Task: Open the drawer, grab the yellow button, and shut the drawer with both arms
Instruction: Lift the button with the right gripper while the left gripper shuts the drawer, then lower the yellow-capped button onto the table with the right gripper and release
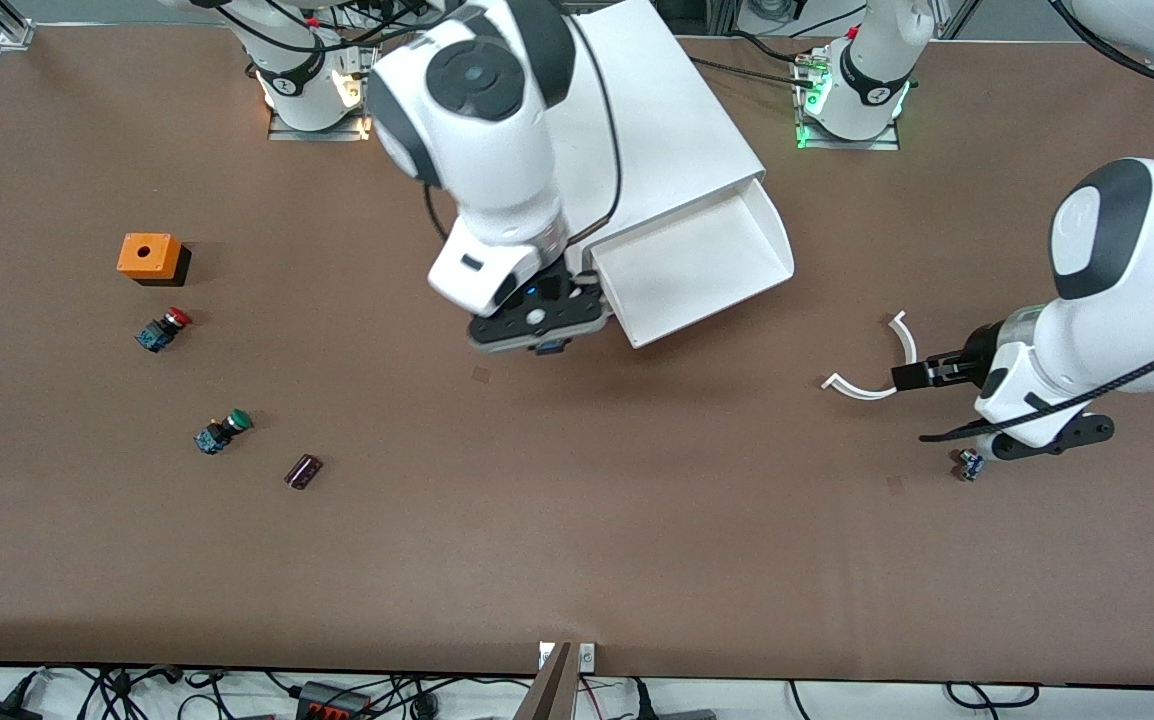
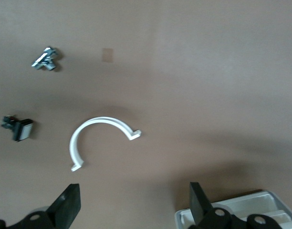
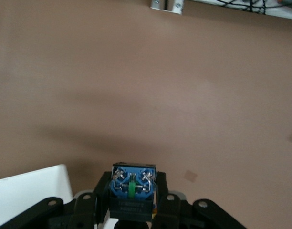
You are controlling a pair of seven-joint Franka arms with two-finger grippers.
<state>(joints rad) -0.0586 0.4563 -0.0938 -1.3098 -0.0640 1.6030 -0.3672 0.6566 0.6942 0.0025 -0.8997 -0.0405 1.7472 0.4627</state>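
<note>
The white cabinet (image 1: 657,130) lies on the table with its uppermost drawer (image 1: 697,265) pulled out; the tray looks empty. My right gripper (image 1: 540,335) hangs over the table beside the drawer's outer corner. It is shut on the button, whose blue base (image 3: 133,186) with metal terminals faces the right wrist camera; the cap is hidden. A corner of the drawer also shows in the right wrist view (image 3: 31,193). My left gripper (image 1: 922,373) is open and empty over the table toward the left arm's end, beside a white curved clip (image 1: 872,365); its fingers (image 2: 65,206) stand wide apart.
Toward the right arm's end lie an orange box (image 1: 149,257), a red-capped button (image 1: 164,329), a green-capped button (image 1: 223,431) and a dark cylinder (image 1: 303,471). A small metal part (image 1: 969,465) lies under the left arm. The left wrist view shows the clip (image 2: 100,138) and two small parts (image 2: 45,58).
</note>
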